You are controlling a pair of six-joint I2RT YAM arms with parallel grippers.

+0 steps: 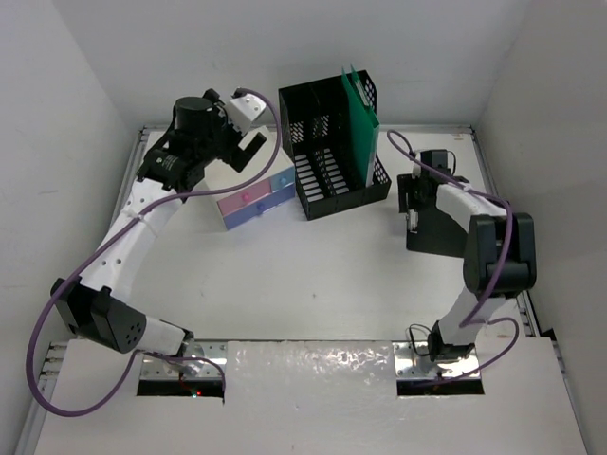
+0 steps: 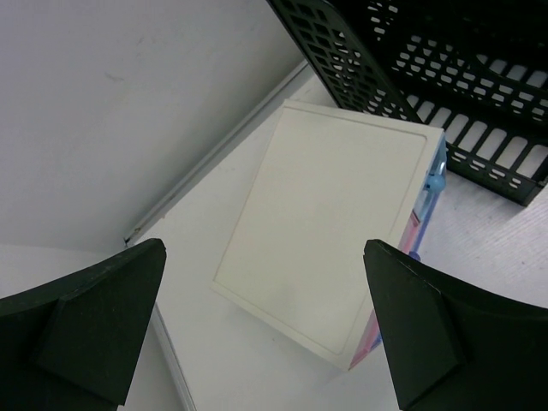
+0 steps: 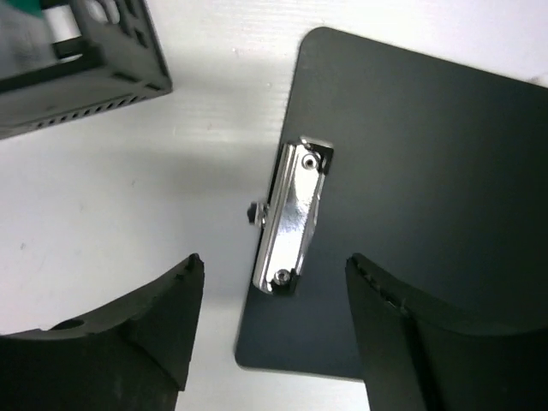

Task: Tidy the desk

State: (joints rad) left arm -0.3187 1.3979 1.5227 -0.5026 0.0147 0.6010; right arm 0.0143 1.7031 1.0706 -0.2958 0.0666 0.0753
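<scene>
White walls [image 1: 285, 47] crowd the desk [image 1: 313, 275] rim; left gripper [image 2: 264, 253] gapes wide over the drawer box [image 2: 342, 171], right gripper [image 3: 274, 261] parted, empty, straddling the clipboard [image 3: 428, 171] edge.

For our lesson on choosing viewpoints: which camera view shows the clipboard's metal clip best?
The right wrist view: the clip sits central, sharp and unobstructed, on the black clipboard. The top external view shows the board small and partly under the right arm. The left wrist view shows neither.

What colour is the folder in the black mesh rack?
The flat folder is green; best in top external view.
</scene>
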